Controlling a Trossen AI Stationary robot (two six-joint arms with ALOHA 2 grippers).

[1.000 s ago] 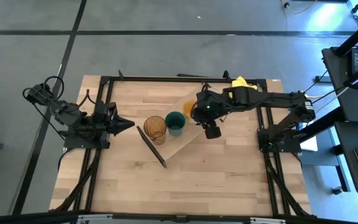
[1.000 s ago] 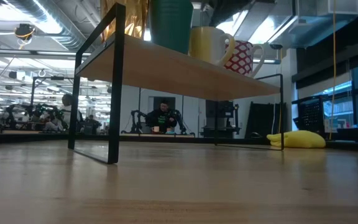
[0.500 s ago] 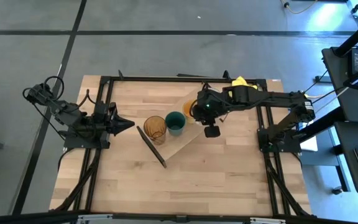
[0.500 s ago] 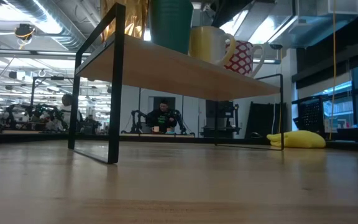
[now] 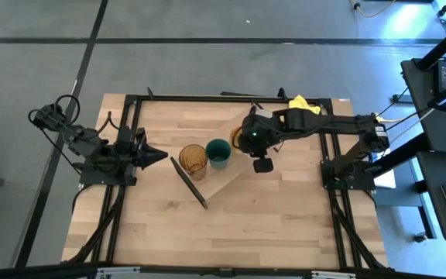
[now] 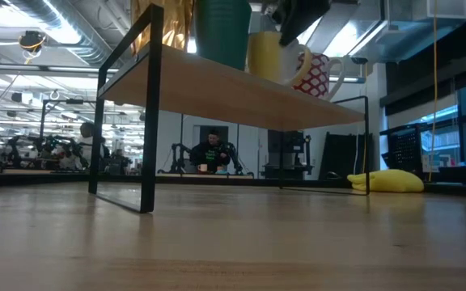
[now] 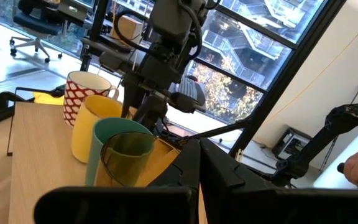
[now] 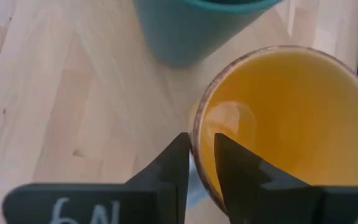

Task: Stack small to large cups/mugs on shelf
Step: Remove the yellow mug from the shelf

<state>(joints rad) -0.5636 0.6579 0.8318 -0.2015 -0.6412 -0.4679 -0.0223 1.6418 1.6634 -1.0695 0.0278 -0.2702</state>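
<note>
Four cups stand in a row on the light-wood shelf (image 5: 223, 182): an amber ribbed tumbler (image 5: 193, 159), a teal cup (image 5: 218, 153), an orange mug (image 8: 284, 124) and a white mug with red pattern (image 6: 320, 77). My right gripper (image 8: 201, 138) is over the orange mug, closing on it. The right arm hides the white mug in the high view. My left gripper (image 5: 159, 155) waits shut at the table's left, pointing at the row. My right gripper has the orange mug's rim (image 8: 199, 127) between its fingers, one finger (image 8: 235, 174) inside the mug and one (image 8: 173, 171) outside. The fingers come from above, pointing down. The mug stands upright on the shelf.
A yellow cloth (image 5: 299, 101) lies at the table's far right, behind the right arm. The shelf's dark end panel (image 5: 189, 184) slants across the table's middle. Bare wood table (image 5: 269, 225) lies toward the near edge. A person (image 6: 211, 153) sits far off in the room.
My right gripper has come down onto the orange mug; it now shows at the top of the low view above that mug, a little lower than before. The cups and the shelf have kept their places.
</note>
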